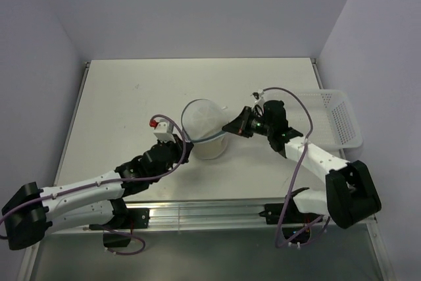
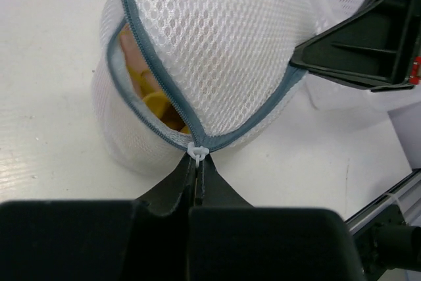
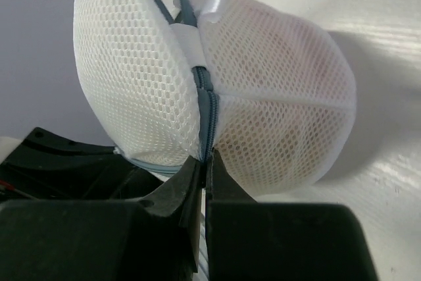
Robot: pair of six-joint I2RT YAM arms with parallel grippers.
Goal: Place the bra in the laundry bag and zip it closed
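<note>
- The laundry bag (image 1: 205, 129) stands on its side near the middle of the table (image 1: 118, 97), its domed halves bulging either side of the grey zip (image 2: 152, 64).
- The bra (image 2: 152, 100) is already inside. Yellow and pinkish fabric shows through the gap at about 9 o'clock in the left wrist view, where the zip has not yet met.
- The left gripper (image 2: 197, 162) comes in from the bag's 7 o'clock, seen from above. Its fingers are pressed together on the small white zip pull (image 2: 197, 151), so it is the arm placed to draw the slider along.
- The right gripper (image 3: 204, 162) reaches in from the bag's 3 o'clock. Its fingers are pinched tight on the zip band where the two mesh halves join.
- That hold looks meant as an anchor. It keeps the light bag from sliding or spinning and keeps the zip line taut — otherwise the pull would probably just drag the bag along.
- By my reading the closing step is part done, with the open stretch left to run.
- A white basket (image 1: 345, 126) sits at the table's 3 o'clock edge, well apart from the bag.
</note>
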